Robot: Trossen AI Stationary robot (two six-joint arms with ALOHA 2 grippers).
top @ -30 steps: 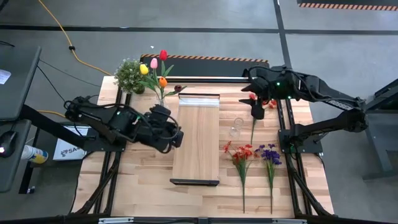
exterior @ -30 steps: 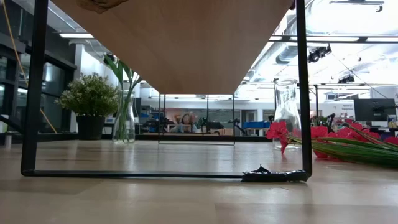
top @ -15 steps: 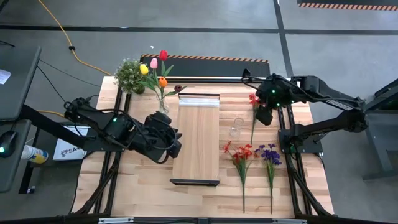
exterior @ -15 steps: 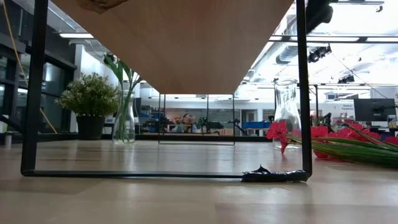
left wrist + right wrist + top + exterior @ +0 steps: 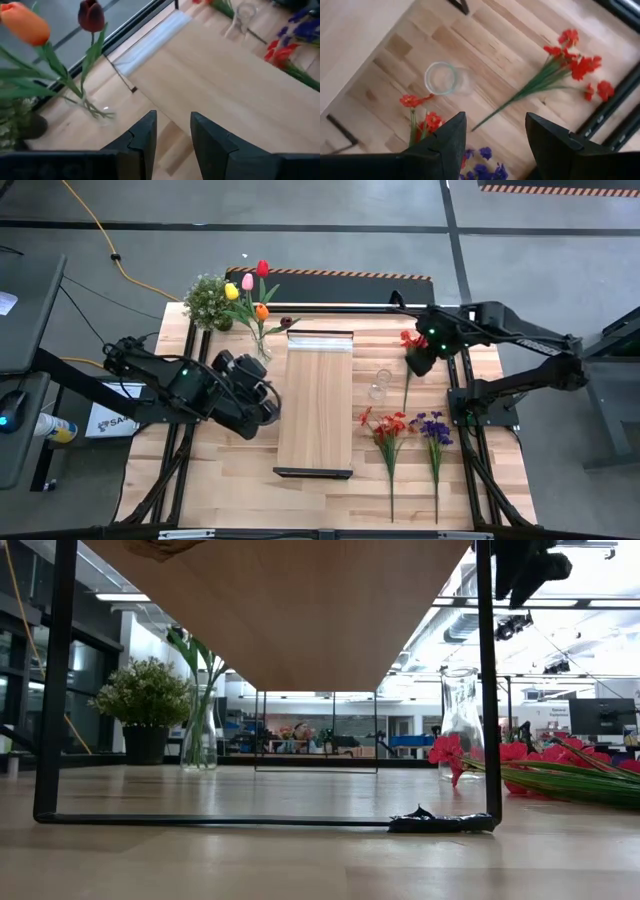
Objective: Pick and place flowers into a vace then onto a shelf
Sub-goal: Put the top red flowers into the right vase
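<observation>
High view shows your right gripper hovering empty, jaws parted, over the red spray lying beside the empty glass vase, ready to pick. Your left gripper, jaws slightly apart and empty, waits beside the shelf, near the tulip vase.

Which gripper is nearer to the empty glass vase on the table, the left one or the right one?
The right. The right gripper hovers just beside the empty glass vase, over a red spray. The left gripper is across the shelf.
</observation>
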